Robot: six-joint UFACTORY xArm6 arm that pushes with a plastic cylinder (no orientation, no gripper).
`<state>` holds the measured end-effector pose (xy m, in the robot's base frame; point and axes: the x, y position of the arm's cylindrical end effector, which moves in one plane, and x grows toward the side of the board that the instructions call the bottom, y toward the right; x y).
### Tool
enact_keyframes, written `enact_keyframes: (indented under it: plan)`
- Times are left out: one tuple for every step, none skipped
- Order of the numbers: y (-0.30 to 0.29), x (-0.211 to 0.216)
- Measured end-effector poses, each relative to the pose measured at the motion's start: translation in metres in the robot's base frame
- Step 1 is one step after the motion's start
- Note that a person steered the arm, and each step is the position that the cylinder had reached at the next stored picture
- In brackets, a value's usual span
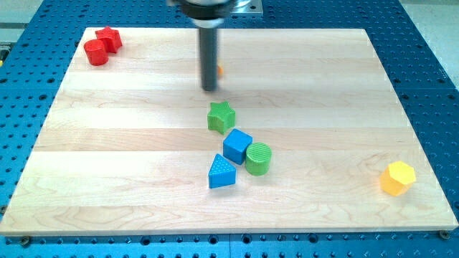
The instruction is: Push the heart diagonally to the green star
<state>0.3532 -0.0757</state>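
Observation:
My tip (209, 89) rests on the wooden board, a short way above and slightly left of the green star (221, 117). A small orange-yellow sliver (219, 71) shows just past the rod's right side. The rod hides most of it, so I cannot make out its shape. No heart shape is plainly visible anywhere on the board. The tip does not touch the green star.
A blue cube (237, 146), a green cylinder (258, 158) and a blue triangular block (221, 172) cluster just below the star. A yellow hexagon (396, 178) sits at the lower right. A red cylinder (95, 52) and a red star (109, 38) sit at the top left.

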Motion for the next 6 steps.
enact_keyframes:
  plan:
    - [-0.082, -0.012]
    - [-0.023, -0.068]
    - [0.058, -0.048]
    - [0.143, -0.007]
    - [0.144, -0.034]
    - [0.086, -0.080]
